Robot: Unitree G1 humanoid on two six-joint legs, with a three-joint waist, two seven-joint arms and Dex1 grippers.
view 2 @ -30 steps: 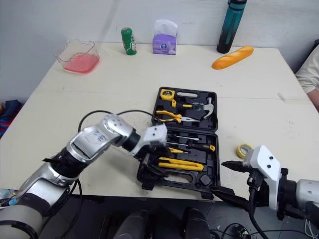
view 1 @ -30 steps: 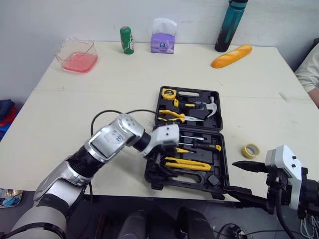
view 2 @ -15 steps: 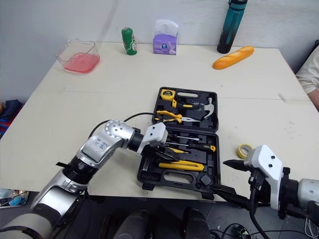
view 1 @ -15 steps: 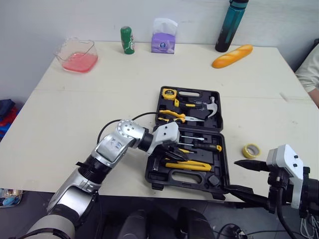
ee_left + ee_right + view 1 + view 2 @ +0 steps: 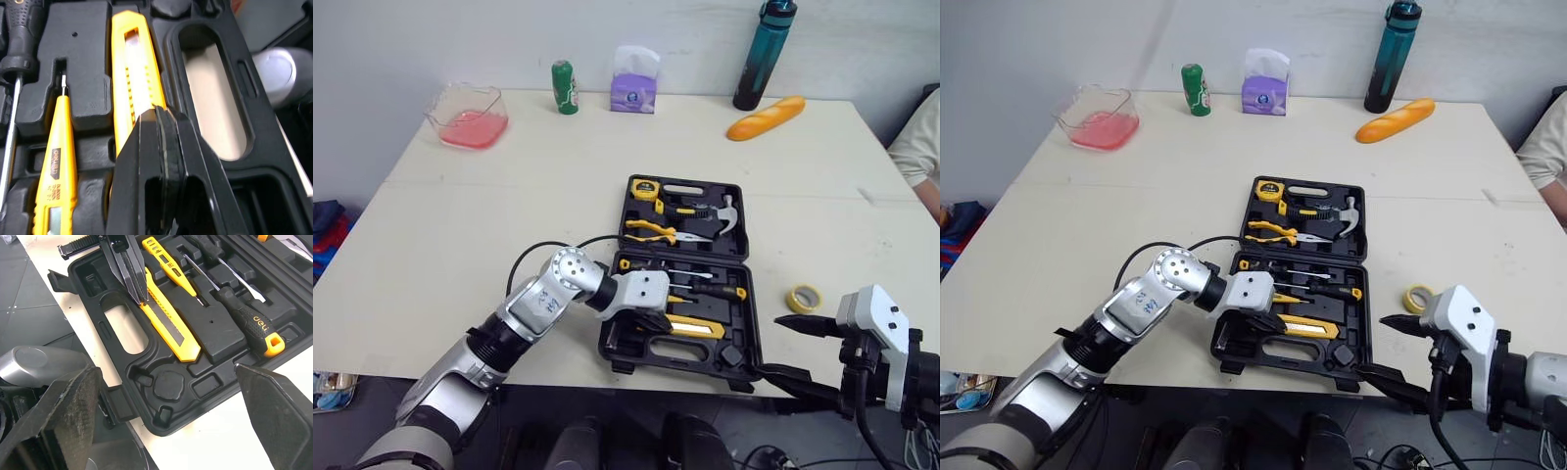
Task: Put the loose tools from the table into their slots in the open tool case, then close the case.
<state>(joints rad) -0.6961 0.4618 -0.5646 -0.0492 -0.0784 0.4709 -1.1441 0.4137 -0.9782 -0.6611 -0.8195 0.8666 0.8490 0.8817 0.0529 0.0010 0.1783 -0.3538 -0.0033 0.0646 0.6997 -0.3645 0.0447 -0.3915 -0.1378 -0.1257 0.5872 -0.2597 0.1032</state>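
The left claw (image 5: 159,110) has its fingers pressed together, holding nothing, with the tips resting on the yellow utility knife (image 5: 132,68), which lies in its long slot in the near half of the tool case (image 5: 1351,354), beside the carry-handle opening. The first risk is here: the knife's body looks smooth, so shut tips pushing on it could skid off. That might lever one end up and leave it proud of the slot, and the lid would then jam. The yellow tester (image 5: 54,161) lies just beside the knife and could be knocked loose by such a slip. Further out, the case sits at the bench's (image 5: 460,225) near edge, its rim seemingly overhanging, so a hard downward press may tip or shove it off. The right claw (image 5: 763,344) hangs spread wide off the case's near right corner. The tape roll (image 5: 806,296) lies loose on the bench near the right edge, and a careless reach could nudge it away.
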